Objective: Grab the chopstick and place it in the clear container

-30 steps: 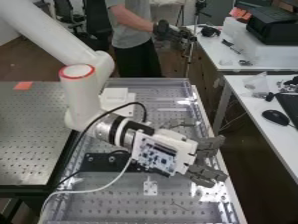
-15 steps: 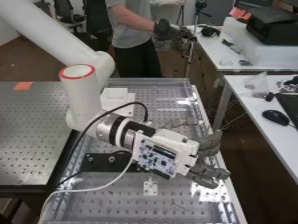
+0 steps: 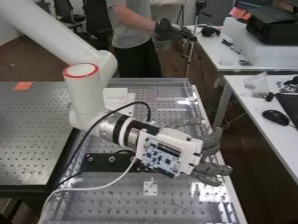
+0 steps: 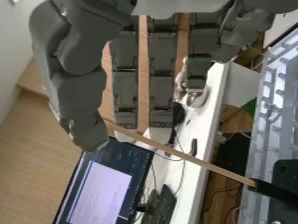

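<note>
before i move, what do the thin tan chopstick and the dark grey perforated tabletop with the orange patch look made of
The chopstick looks like matte wood or bamboo, judging by its even pale-brown surface. The tabletop is probably metal with a satin finish, given its soft sheen and regular holes.

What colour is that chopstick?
The chopstick is light tan, like bare wood; it shows best in the wrist view.

Our white Fairino FR5 arm, entering our high view from upper left, its red-ringed joint uppermost, our banded wrist sloping toward lower right, our dark grey DG-5F hand, central fingers extended straight.
</note>
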Controlling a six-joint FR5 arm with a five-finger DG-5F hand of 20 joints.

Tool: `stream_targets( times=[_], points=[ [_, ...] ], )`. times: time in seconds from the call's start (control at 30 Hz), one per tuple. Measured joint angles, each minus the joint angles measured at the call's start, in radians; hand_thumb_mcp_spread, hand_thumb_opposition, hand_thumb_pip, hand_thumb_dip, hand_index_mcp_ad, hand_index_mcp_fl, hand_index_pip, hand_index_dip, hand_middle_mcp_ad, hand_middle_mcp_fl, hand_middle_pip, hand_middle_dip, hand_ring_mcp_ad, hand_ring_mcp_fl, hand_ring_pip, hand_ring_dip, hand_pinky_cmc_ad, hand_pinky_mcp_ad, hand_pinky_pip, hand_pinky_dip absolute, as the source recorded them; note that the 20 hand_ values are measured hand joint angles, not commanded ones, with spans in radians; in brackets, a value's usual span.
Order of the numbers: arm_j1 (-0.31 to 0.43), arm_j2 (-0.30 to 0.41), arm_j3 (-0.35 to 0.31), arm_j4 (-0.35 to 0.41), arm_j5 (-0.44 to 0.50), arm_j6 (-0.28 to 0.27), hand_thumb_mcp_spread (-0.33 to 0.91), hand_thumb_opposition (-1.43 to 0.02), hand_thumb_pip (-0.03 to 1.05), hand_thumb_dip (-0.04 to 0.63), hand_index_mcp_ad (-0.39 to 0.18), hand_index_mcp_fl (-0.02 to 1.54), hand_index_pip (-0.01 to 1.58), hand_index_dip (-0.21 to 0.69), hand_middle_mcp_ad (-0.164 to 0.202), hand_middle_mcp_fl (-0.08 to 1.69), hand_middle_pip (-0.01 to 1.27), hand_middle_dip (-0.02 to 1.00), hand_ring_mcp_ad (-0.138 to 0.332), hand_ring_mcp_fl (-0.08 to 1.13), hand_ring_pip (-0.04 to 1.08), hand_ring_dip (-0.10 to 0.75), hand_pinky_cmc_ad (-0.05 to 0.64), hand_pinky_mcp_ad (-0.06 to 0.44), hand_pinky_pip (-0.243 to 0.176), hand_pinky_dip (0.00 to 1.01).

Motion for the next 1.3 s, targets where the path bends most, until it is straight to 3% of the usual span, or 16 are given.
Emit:
stream_targets(
  times=[0.3, 0.4, 0.5, 0.97, 1.17, 1.3],
  points=[
    [-0.003, -0.003, 0.008, -0.01, 0.011, -0.006, 0.64, -0.82, 0.43, 0.278, -0.129, 0.92, 0.43, 0.232, 0.075, 0.93, 0.33, 0.64, 0.119, 0.38, 0.1, 0.295, 0.311, 0.129, -0.066, 0.19],
    [-0.004, -0.004, 0.01, -0.012, 0.012, -0.007, 0.68, -0.91, 0.42, 0.274, -0.187, 1.05, 0.51, 0.255, 0.077, 0.94, 0.33, 0.64, 0.117, 0.39, 0.1, 0.316, 0.328, 0.129, -0.065, 0.19],
    [-0.004, -0.006, 0.014, -0.016, 0.011, -0.009, 0.71, -0.97, 0.38, 0.269, -0.215, 1.08, 0.54, 0.3, 0.075, 0.94, 0.32, 0.65, 0.12, 0.41, 0.1, 0.328, 0.346, 0.131, -0.052, 0.19],
    [-0.007, -0.015, 0.038, -0.035, 0.015, -0.033, 0.72, -1.02, 0.36, 0.262, -0.237, 1.13, 0.53, 0.332, 0.075, 1.03, 0.32, 0.65, 0.12, 0.45, 0.1, 0.332, 0.379, 0.15, -0.035, 0.19],
    [-0.013, -0.017, 0.051, -0.051, 0.003, -0.047, 0.72, -1.02, 0.37, 0.262, -0.237, 1.16, 0.43, 0.346, 0.075, 1.03, 0.29, 0.65, 0.12, 0.46, 0.11, 0.332, 0.396, 0.148, -0.019, 0.19],
    [-0.015, -0.018, 0.055, -0.057, 0.0, -0.048, 0.69, -0.97, 0.38, 0.262, -0.234, 1.05, 0.28, 0.347, 0.075, 1.03, 0.24, 0.65, 0.12, 0.46, 0.11, 0.332, 0.396, 0.15, -0.019, 0.19]
  ],
)
